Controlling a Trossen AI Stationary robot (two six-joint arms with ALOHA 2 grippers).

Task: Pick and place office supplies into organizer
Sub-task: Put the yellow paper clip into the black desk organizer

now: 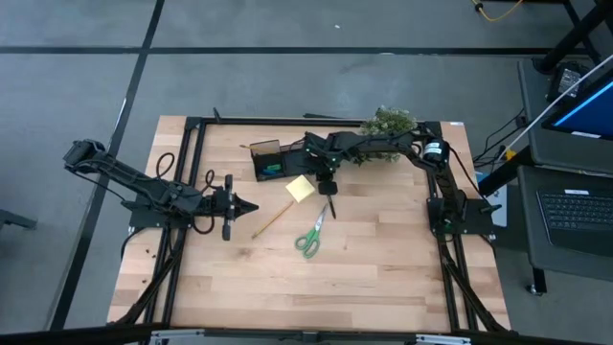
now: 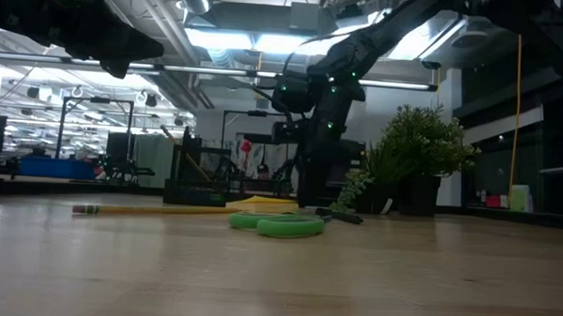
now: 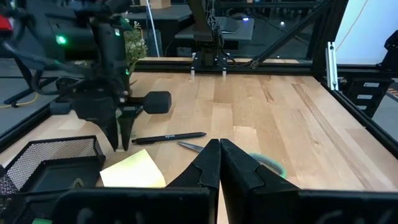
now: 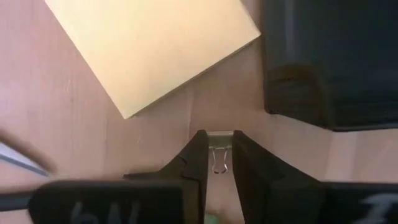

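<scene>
Right gripper [image 4: 216,163] hangs point-down just beside the yellow sticky-note pad [image 1: 299,189], close to the organizer's corner. Its fingers are pinched on a small binder clip [image 4: 218,157]: the wire loops show in the gap between the two dark pads, and the clip's flat edge sits at their tips.

Relative to the pad: organizer is near, toward the table's back edge, mesh walls, something green inside. Black pen [image 3: 169,138] lies just beside the pad, at the foot of the right gripper. Green-handled scissors [image 1: 311,235] lie toward the front. Wooden pencil [image 1: 271,221] lies slanted at its front-left.

Left gripper [image 1: 251,206] is closed and empty, parked left of the pad beyond the pencil.

Step, as judged: clip grasped, carry to the organizer pending. Next move calls for a lift clear of the pad, travel over the organizer's rim, release into a compartment.
</scene>
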